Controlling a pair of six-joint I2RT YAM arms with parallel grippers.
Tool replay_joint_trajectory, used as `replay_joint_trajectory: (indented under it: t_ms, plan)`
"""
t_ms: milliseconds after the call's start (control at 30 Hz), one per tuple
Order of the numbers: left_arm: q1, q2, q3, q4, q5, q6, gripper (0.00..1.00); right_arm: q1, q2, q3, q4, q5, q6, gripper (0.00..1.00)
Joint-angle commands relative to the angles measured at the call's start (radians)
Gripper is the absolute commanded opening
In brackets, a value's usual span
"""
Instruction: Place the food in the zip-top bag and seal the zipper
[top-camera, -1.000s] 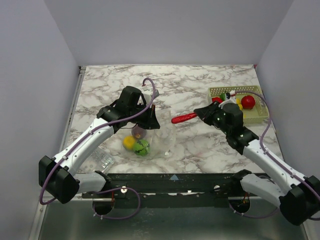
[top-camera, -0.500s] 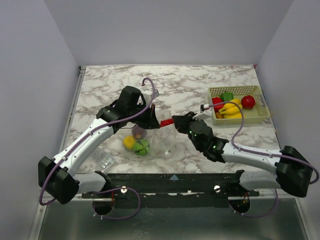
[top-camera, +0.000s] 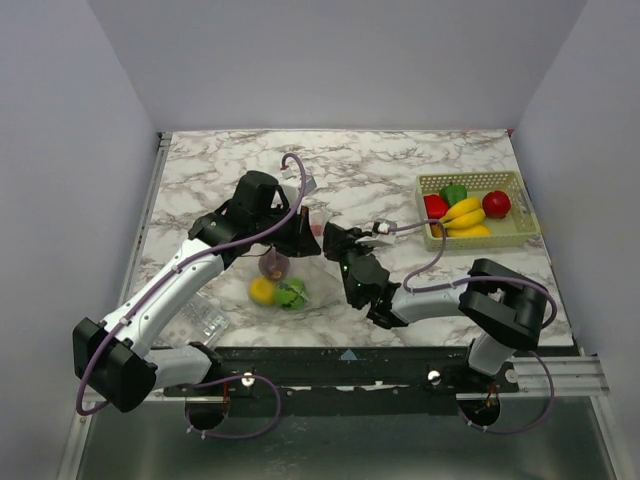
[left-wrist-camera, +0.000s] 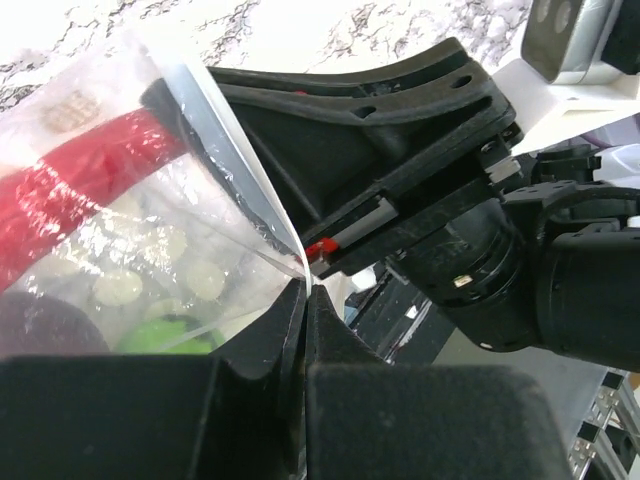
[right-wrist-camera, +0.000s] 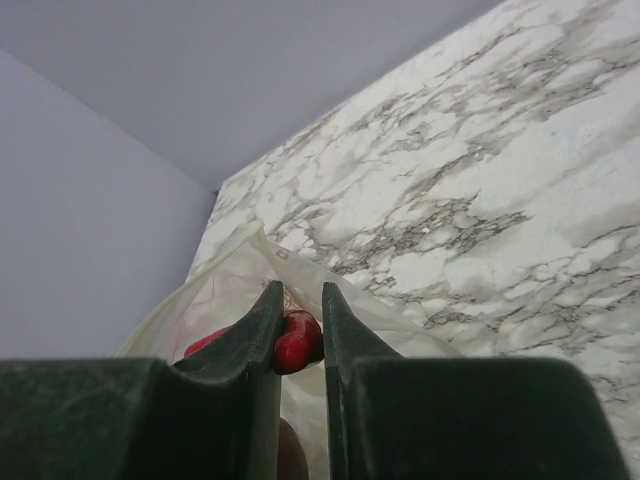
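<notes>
The clear zip-top bag (top-camera: 325, 290) lies on the marble table (top-camera: 400, 170) with a yellow toy (top-camera: 262, 290), a green toy (top-camera: 292, 293) and a dark purple toy (top-camera: 273, 265) inside. My left gripper (top-camera: 300, 236) is shut on the bag's rim and holds its mouth up; the left wrist view shows the jaws (left-wrist-camera: 305, 290) pinching the film beside the pale zipper (left-wrist-camera: 240, 160). My right gripper (top-camera: 328, 240) is shut on a red chili (right-wrist-camera: 298, 340) whose length lies inside the bag's mouth (left-wrist-camera: 80, 190).
A pale green basket (top-camera: 505, 239) at the right holds a red pepper, a green toy, bananas and a red apple. A small crinkly clear packet (top-camera: 205, 322) lies near the front left. The two grippers are almost touching at the bag's mouth.
My right arm has swung left from beside the basket, carrying the red chili into the bag's mouth. My left gripper has kept its hold on the rim, nearly still.
</notes>
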Motion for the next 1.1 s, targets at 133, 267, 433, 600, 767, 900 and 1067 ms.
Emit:
replay_joint_trajectory:
  t_ms: [133,267,433,600,767,900,1067]
  plan:
    - [0.018,-0.025,-0.003,0.030,0.054,-0.009,0.00,0.003,0.086,0.052,0.208,-0.113,-0.086,0.30]
    - [0.025,-0.027,-0.003,0.030,0.055,-0.011,0.00,0.003,0.051,0.006,0.163,-0.194,-0.053,0.50]
    - [0.032,-0.031,-0.006,0.034,0.058,-0.012,0.00,0.002,-0.008,-0.033,0.070,-0.179,-0.038,0.54]
    - [0.035,-0.033,-0.009,0.034,0.051,-0.011,0.00,-0.025,-0.106,-0.022,-0.162,-0.180,-0.019,0.54]
    - [0.039,-0.031,-0.011,0.032,0.051,-0.011,0.00,-0.098,-0.187,0.064,-0.560,-0.247,0.008,0.52]
    - [0.043,-0.030,-0.013,0.029,0.050,-0.009,0.00,-0.158,-0.292,0.042,-0.756,-0.228,-0.029,0.53]
    - [0.046,-0.019,-0.011,0.031,0.060,-0.012,0.00,-0.397,-0.416,0.032,-0.978,-0.358,-0.003,0.52]
